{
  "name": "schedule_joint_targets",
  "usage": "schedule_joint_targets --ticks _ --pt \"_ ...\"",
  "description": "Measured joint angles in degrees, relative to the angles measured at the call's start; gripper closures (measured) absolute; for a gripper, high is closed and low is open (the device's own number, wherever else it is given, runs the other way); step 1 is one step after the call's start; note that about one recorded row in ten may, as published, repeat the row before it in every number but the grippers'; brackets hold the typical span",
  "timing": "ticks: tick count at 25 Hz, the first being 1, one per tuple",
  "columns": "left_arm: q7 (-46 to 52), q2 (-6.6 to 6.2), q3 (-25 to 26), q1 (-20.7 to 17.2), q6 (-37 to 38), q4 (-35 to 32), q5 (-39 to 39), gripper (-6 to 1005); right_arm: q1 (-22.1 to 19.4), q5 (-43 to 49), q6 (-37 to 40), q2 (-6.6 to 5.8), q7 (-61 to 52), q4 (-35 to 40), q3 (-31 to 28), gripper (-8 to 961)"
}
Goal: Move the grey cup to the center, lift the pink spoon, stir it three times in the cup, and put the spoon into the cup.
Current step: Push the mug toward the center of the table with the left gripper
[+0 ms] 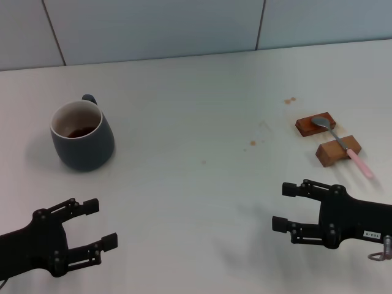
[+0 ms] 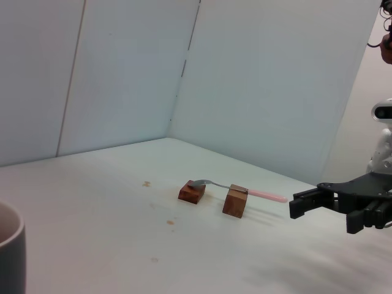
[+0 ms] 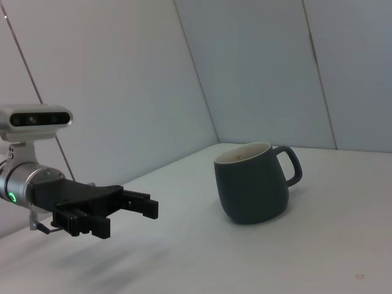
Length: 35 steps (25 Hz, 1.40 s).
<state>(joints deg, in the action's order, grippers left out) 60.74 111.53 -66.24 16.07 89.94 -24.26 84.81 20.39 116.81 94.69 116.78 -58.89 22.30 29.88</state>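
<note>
1. While both arms are hanging low at the near edge of the white table [image 1: 184,92], the grey cup [image 1: 82,136] is sitting upright at about ten o'clock from the table's middle, its handle pointing toward the back wall and a dark residue showing on its white bottom.
2. At about three o'clock, the pink spoon [image 1: 343,145] is lying across two brown wooden blocks [image 1: 327,139], its metal bowl resting on the farther block and its pink handle sticking out past the nearer one.
3. Down at seven o'clock, the left gripper [image 1: 102,225] is hovering over bare table with its fingers spread and nothing between them, well apart from the cup.
4. Over at four o'clock, the right gripper [image 1: 284,207] is hovering likewise, fingers spread wide and holding nothing, near the blocks but not touching them.
5. Between cup and spoon, a few small brown stains [image 1: 252,143] are dotting the tabletop.
</note>
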Motion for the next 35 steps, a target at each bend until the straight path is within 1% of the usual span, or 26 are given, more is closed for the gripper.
schedule_joint_targets --ticks 14,24,26,29,35 --pt "0.00 0.01 -0.03 0.11 -0.03 0.21 0.00 161 0.00 0.00 -0.03 0.03 0.06 -0.07 -0.01 127" --pt "0.00 -0.06 0.08 0.16 -0.03 0.19 0.54 163 0.00 -0.01 -0.03 0.36 0.34 -0.16 -0.01 129" --pt "1.43 -0.03 2.52 0.46 -0.21 0.06 2.30 250 0.00 0.00 -0.03 0.41 0.37 -0.16 -0.01 129" --pt "1.80 0.10 2.98 0.43 -0.28 -0.04 2.62 380 0.03 -0.01 -0.03 0.49 0.41 -0.16 0.00 129" --pt "1.82 0.23 2.58 0.54 -0.40 -0.04 2.79 494 0.09 0.00 -0.03 0.48 0.43 -0.16 0.00 130"
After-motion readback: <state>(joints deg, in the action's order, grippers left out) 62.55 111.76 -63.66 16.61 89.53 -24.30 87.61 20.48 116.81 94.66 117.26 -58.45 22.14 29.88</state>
